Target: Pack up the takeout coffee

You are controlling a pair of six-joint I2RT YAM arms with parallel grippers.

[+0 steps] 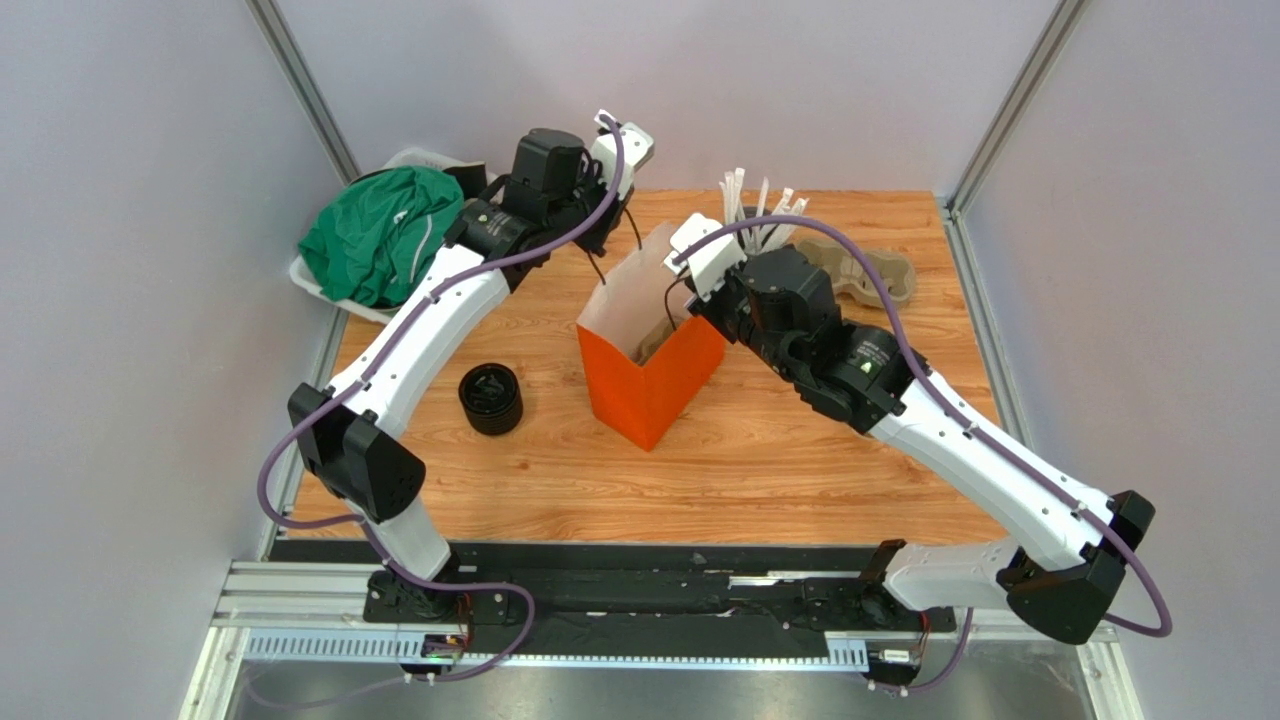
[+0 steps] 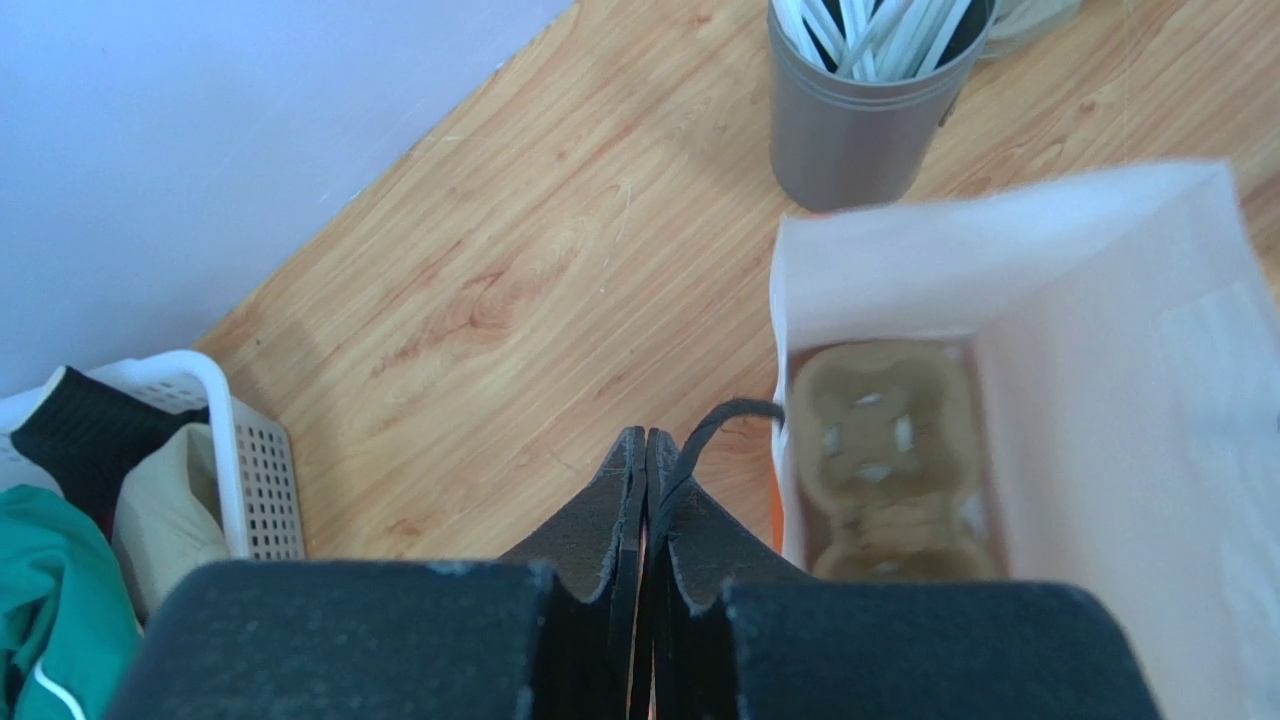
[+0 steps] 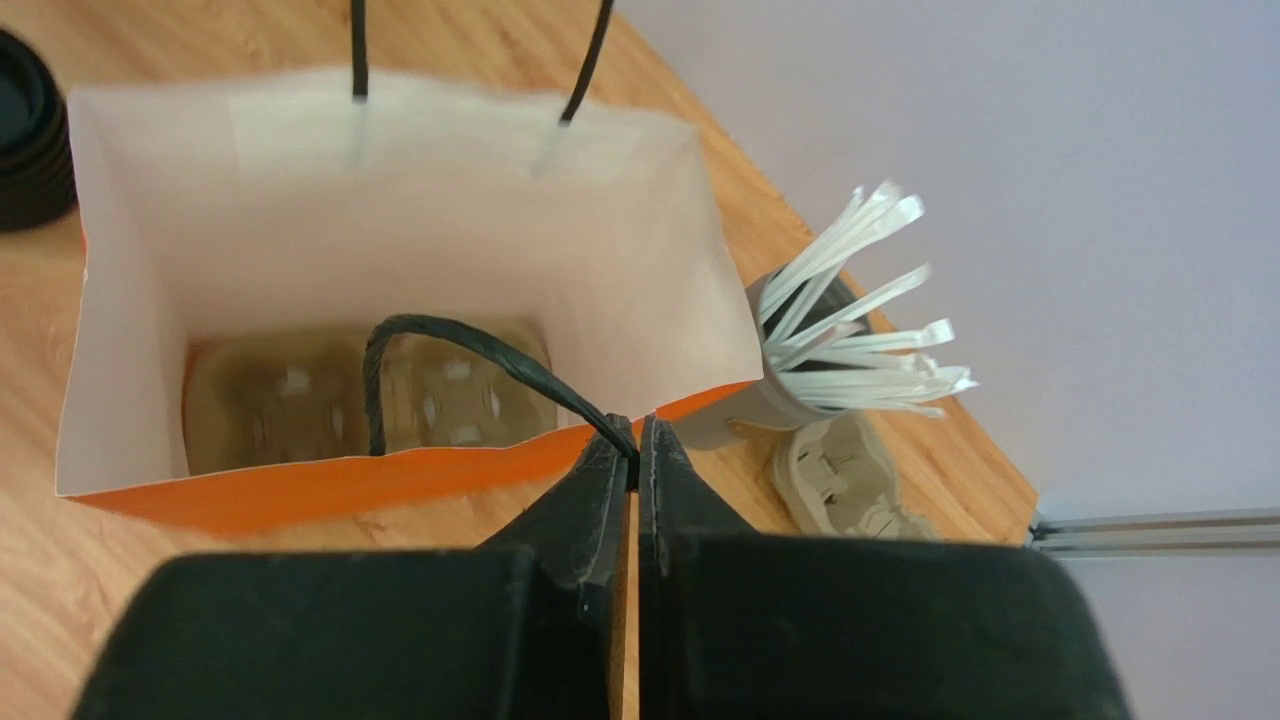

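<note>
The takeout coffee itself cannot be found in any of the three views: no tan cup shows. The only part of it that may be in sight is the stack of black lids [image 1: 490,399], which stands on the wooden table [image 1: 781,465] left of the bag and apart from it. In the right wrist view the frame edge cuts most of it off.

The orange paper bag [image 1: 646,383], white inside, stands upright mid-table with its mouth open. A pulp cup carrier [image 2: 872,435] lies on its floor. Its lower part is hidden behind the fingers in the left wrist view and blurred in the right wrist view, and no cup can be seen sitting in its wells.

The left gripper [image 2: 646,450] is clenched on a thin black bag handle [image 2: 721,413], which runs from the bag's rim in between the pads. From above, this gripper is hidden under its own wrist.

The right gripper [image 3: 634,435] is likewise pinched tight on the other handle [image 3: 451,345], whose loop rises from inside the bag to the fingertips.

A grey cup of white straws [image 2: 857,135] stands just behind the bag; from above the right arm covers its body and only the straw tips show. A second pulp carrier [image 1: 864,278] lies at the far right, partly hidden by that arm. A white basket [image 2: 256,465] holding green cloth [image 1: 383,233] sits at the far left corner.
</note>
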